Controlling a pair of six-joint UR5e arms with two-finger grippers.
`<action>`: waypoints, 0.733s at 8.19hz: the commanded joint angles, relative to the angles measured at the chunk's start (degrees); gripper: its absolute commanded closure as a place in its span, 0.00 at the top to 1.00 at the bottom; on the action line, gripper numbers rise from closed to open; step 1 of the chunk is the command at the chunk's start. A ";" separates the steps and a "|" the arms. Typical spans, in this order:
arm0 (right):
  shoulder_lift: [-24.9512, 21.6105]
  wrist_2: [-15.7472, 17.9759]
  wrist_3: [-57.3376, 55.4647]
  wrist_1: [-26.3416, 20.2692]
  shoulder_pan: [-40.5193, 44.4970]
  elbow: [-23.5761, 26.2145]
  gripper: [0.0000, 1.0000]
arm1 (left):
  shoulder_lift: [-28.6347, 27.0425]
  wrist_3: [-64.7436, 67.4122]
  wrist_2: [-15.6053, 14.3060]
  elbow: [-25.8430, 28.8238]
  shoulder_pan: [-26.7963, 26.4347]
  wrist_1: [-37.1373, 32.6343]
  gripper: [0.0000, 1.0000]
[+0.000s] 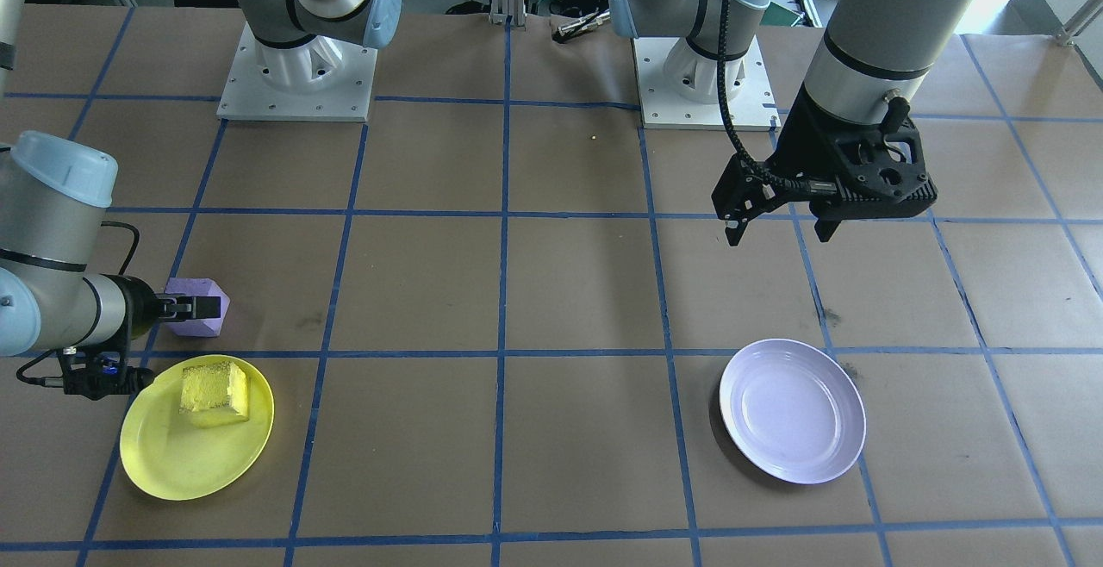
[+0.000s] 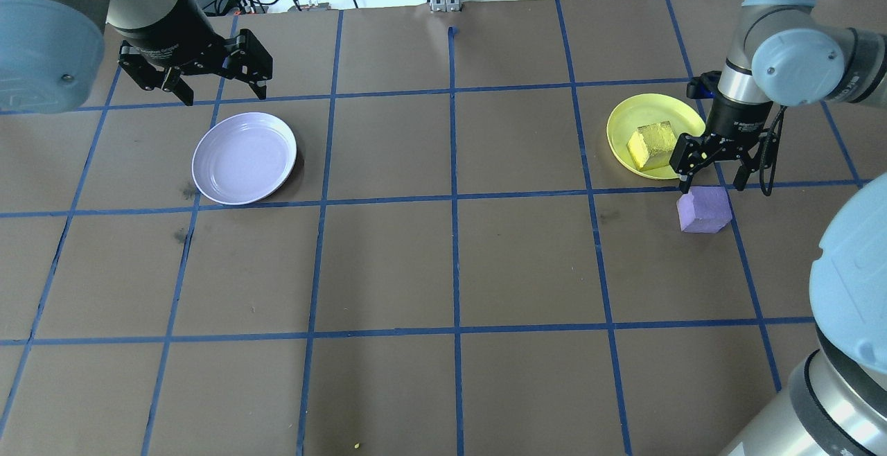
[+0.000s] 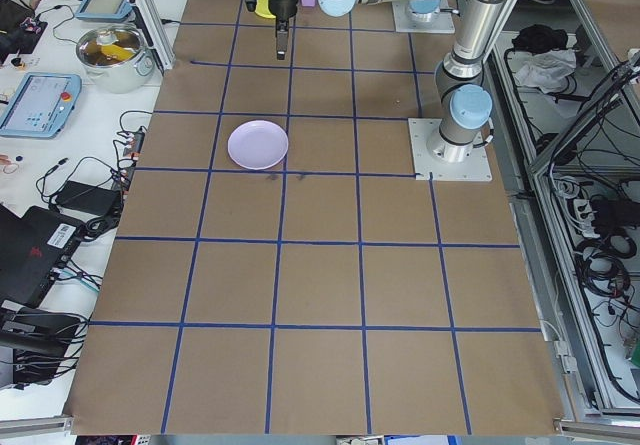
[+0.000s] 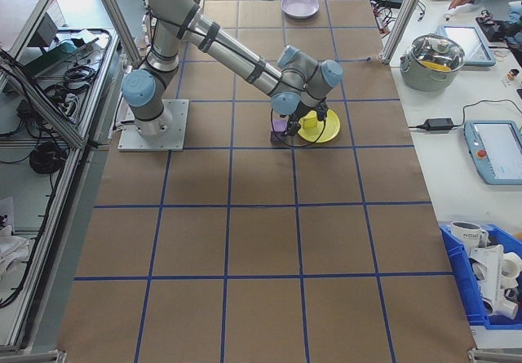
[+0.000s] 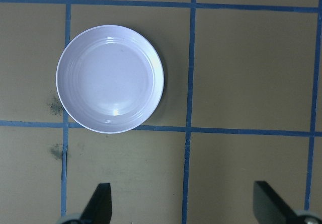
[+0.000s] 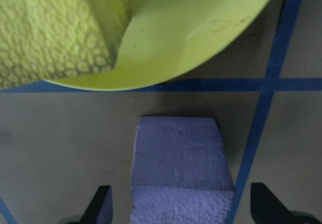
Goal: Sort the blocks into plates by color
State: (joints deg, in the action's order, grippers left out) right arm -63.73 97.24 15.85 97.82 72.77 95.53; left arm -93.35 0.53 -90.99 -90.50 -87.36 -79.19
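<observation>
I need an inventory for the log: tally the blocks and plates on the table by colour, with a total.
Yellow: 2, the yellow block and the yellow plate it lies in.
Purple or lavender: 2, the purple block on the table and the lavender plate, which holds nothing.
Total: 4.

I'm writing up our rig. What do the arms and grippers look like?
Both arms have silver-grey tubes with pale blue joint caps and white bases. The left gripper and right gripper are black, with two fingers each. A black ribbed cable runs to the left one.
</observation>
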 commanded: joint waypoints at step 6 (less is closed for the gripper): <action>-6.56 -10.18 -8.03 -2.86 2.36 5.28 0.25 | -0.16 0.35 0.12 0.94 0.00 0.00 1.00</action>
State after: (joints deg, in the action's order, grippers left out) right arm -67.30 93.99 10.94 98.89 73.19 100.73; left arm -93.08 0.75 -90.76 -89.76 -87.36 -79.34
